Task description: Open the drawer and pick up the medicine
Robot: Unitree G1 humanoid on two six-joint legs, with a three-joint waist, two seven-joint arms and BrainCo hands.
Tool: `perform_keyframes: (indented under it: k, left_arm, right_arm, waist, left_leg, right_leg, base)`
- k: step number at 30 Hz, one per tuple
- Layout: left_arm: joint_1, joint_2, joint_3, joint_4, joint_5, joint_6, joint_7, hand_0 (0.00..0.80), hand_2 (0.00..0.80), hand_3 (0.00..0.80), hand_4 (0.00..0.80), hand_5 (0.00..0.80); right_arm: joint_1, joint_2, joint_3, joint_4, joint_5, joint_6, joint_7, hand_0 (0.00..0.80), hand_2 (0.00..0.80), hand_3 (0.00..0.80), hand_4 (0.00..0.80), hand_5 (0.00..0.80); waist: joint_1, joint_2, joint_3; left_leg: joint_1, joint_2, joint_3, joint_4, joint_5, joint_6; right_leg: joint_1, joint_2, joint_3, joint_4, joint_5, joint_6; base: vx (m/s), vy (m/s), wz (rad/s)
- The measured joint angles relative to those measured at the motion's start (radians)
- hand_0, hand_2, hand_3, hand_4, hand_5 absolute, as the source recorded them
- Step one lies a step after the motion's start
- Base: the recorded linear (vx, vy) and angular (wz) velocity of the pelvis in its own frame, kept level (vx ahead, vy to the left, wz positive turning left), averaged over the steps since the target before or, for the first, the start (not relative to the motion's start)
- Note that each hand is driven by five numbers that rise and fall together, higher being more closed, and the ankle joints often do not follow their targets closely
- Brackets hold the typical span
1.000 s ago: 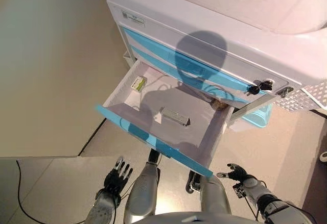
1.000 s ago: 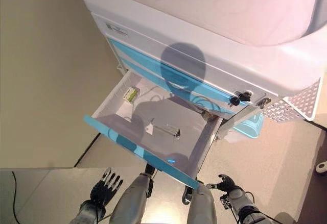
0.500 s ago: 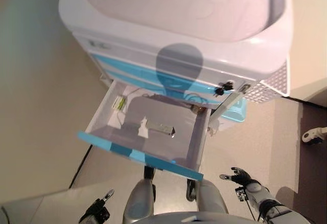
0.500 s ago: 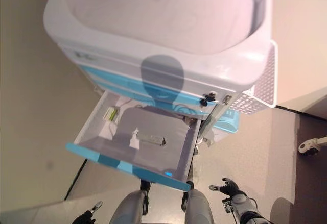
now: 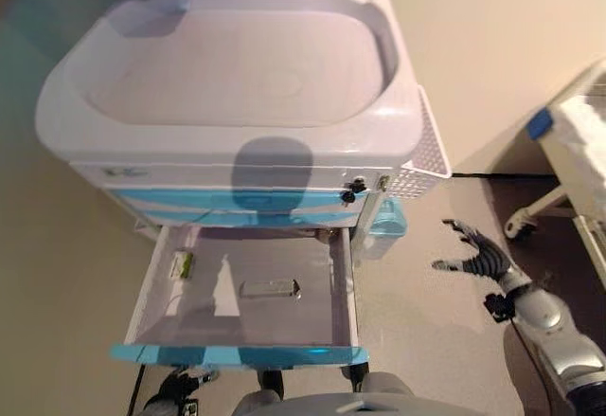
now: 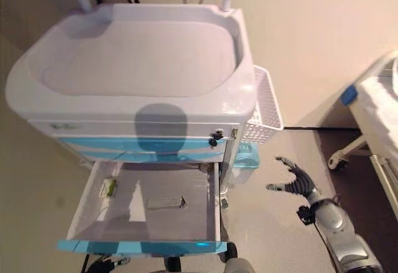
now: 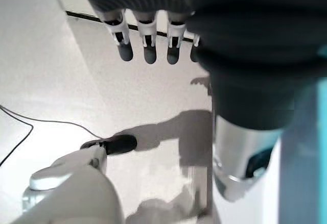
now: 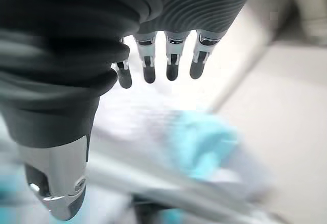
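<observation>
The white cart's bottom drawer (image 5: pixel 344 283), with a blue front (image 5: pixel 237 353), stands pulled out. Inside lie a small green and white medicine box (image 5: pixel 182 264) by the left wall and a flat silvery pack (image 5: pixel 270 289) in the middle. My right hand (image 5: pixel 478 255) is open, fingers spread, raised in the air to the right of the cart, apart from the drawer. It holds nothing in the right wrist view (image 8: pixel 153 30). My left hand (image 5: pixel 175 388) is low, below the drawer front. Its fingers (image 7: pixel 148 40) are straight and empty over the floor.
A white mesh basket (image 5: pixel 426 155) hangs on the cart's right side, with a light blue bin (image 5: pixel 383 217) below it. A bed on wheels (image 5: pixel 568 132) stands at the far right. The cart's upper drawers (image 5: pixel 218 198) are closed.
The camera has tilted up, so the whole cart top now shows. My right hand has risen from low beside the drawer to the cart's right side. My left hand has moved a little sideways.
</observation>
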Motion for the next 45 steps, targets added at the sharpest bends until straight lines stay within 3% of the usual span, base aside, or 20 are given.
perform_keyframes:
  k: [2, 4, 8, 11, 15, 20, 27, 29, 33, 38, 41, 45]
  left_arm:
    - [0.007, -0.003, 0.001, 0.011, 0.001, -0.001, -0.019, 0.0, 0.0, 0.0, 0.0, 0.0]
    - [0.009, -0.003, 0.0, 0.017, 0.002, -0.001, -0.03, 0.0, 0.0, 0.0, 0.0, 0.0]
    - [0.006, -0.004, -0.008, 0.012, 0.003, -0.006, -0.049, 0.0, 0.0, 0.0, 0.0, 0.0]
    - [0.008, -0.004, -0.008, 0.03, 0.003, -0.007, -0.061, 0.0, 0.0, 0.0, 0.0, 0.0]
    - [0.017, 0.0, 0.001, 0.046, -0.002, -0.006, -0.067, 0.0, 0.0, 0.0, 0.0, 0.0]
    - [0.008, 0.027, 0.001, 0.064, -0.003, -0.006, -0.071, 0.0, 0.0, 0.0, 0.0, 0.0]
    - [0.006, 0.056, 0.001, 0.061, -0.005, -0.008, -0.07, 0.0, 0.0, 0.0, 0.0, 0.0]
    - [-0.001, 0.062, 0.001, 0.058, -0.005, -0.008, -0.07, 0.0, 0.0, 0.0, 0.0, 0.0]
    - [-0.006, 0.066, 0.001, 0.051, -0.006, -0.008, -0.065, 0.0, 0.0, 0.0, 0.0, 0.0]
    - [-0.006, 0.07, -0.001, 0.035, -0.01, -0.008, -0.055, 0.0, 0.0, 0.0, 0.0, 0.0]
    - [-0.021, 0.079, -0.008, 0.034, -0.016, -0.008, -0.04, 0.0, 0.0, 0.0, 0.0, 0.0]
    - [-0.053, 0.088, -0.021, 0.004, -0.045, -0.009, -0.024, 0.0, 0.0, 0.0, 0.0, 0.0]
  right_arm:
    - [0.003, -0.144, 0.012, -0.141, 0.15, 0.001, 0.129, 0.0, 0.0, 0.0, 0.0, 0.0]
    - [-0.008, -0.229, 0.016, -0.208, 0.263, 0.018, 0.202, 0.0, 0.0, 0.0, 0.0, 0.0]
    - [-0.142, -0.513, 0.139, -0.255, 0.493, 0.076, 0.319, 0.0, 0.0, 0.0, 0.0, 0.0]
    - [-0.288, -0.618, 0.219, -0.245, 0.544, 0.108, 0.333, 0.0, 0.0, 0.0, 0.0, 0.0]
    - [-0.386, -0.677, 0.289, -0.259, 0.56, 0.121, 0.354, 0.0, 0.0, 0.0, 0.0, 0.0]
    - [-0.498, -0.642, 0.434, -0.277, 0.605, 0.138, 0.367, 0.0, 0.0, 0.0, 0.0, 0.0]
    - [-0.627, -0.541, 0.566, -0.271, 0.646, 0.154, 0.371, 0.0, 0.0, 0.0, 0.0, 0.0]
    - [-0.652, -0.489, 0.612, -0.264, 0.657, 0.159, 0.366, 0.0, 0.0, 0.0, 0.0, 0.0]
    - [-0.696, -0.389, 0.732, -0.256, 0.678, 0.182, 0.363, 0.0, 0.0, 0.0, 0.0, 0.0]
    - [-0.695, -0.293, 0.751, -0.218, 0.678, 0.187, 0.336, 0.0, 0.0, 0.0, 0.0, 0.0]
    - [-0.688, -0.157, 0.744, -0.12, 0.678, 0.185, 0.279, 0.0, 0.0, 0.0, 0.0, 0.0]
    - [-0.673, -0.035, 0.724, -0.009, 0.663, 0.172, 0.211, 0.0, 0.0, 0.0, 0.0, 0.0]
  waist:
    - [0.003, -0.008, -0.004]
    - [0.005, -0.021, -0.005]
    - [0.024, -0.046, 0.004]
    - [0.037, -0.065, 0.014]
    - [0.052, -0.094, 0.023]
    - [0.079, -0.126, 0.014]
    - [0.112, -0.138, 0.018]
    - [0.107, -0.151, 0.029]
    - [0.143, -0.165, 0.057]
    - [0.16, -0.169, 0.089]
    - [0.167, -0.184, 0.114]
    - [0.188, -0.159, 0.175]
  left_leg:
    - [0.011, 0.0, 0.024, -0.007, 0.001, 0.002]
    - [0.013, -0.006, 0.032, -0.009, 0.002, 0.003]
    - [0.024, -0.006, 0.043, -0.008, 0.002, 0.004]
    - [0.023, -0.006, 0.042, -0.007, 0.004, 0.005]
    - [0.01, -0.01, 0.031, -0.006, 0.007, 0.008]
    - [-0.005, -0.017, 0.001, -0.005, 0.011, 0.012]
    - [-0.011, -0.029, -0.04, -0.002, 0.012, 0.012]
    - [-0.009, -0.028, -0.041, 0.0, 0.012, 0.012]
    - [-0.015, -0.035, -0.063, 0.005, 0.014, 0.013]
    - [-0.038, -0.043, -0.079, 0.018, 0.016, 0.016]
    - [-0.077, -0.044, -0.096, 0.052, 0.015, 0.015]
    - [-0.112, -0.046, -0.102, 0.082, 0.012, 0.012]
  right_leg:
    - [0.005, -0.002, 0.017, -0.022, 0.017, 0.004]
    - [0.007, -0.003, 0.023, -0.029, 0.025, 0.005]
    - [0.016, -0.005, 0.028, -0.034, 0.028, 0.01]
    - [0.019, -0.008, 0.026, -0.045, 0.039, 0.012]
    - [0.02, -0.015, 0.005, -0.047, 0.039, 0.012]
    - [0.022, -0.022, -0.029, -0.05, 0.041, 0.01]
    - [0.044, -0.028, -0.073, -0.059, 0.037, 0.014]
    - [0.049, -0.028, -0.076, -0.059, 0.035, 0.014]
    - [0.057, -0.035, -0.097, -0.059, 0.031, 0.019]
    - [0.048, -0.041, -0.111, -0.055, 0.03, 0.021]
    - [0.025, -0.043, -0.118, -0.038, 0.029, 0.02]
    - [0.001, -0.046, -0.127, -0.018, 0.028, 0.02]
  base:
    - [-0.022, 0.068, -0.28]
    - [-0.021, 0.054, -0.17]
    - [-0.032, 0.039, -0.08]
    - [-0.033, 0.005, 0.01]
    - [-0.033, -0.001, 0.13]
    - [-0.001, 0.0, 0.19]
    - [0.007, 0.006, 0.17]
    - [-0.003, -0.01, 0.1]
    - [-0.019, -0.007, 0.14]
    - [-0.061, -0.012, 0.13]
    - [-0.061, 0.002, 0.14]
    - [-0.06, 0.01, 0.1]
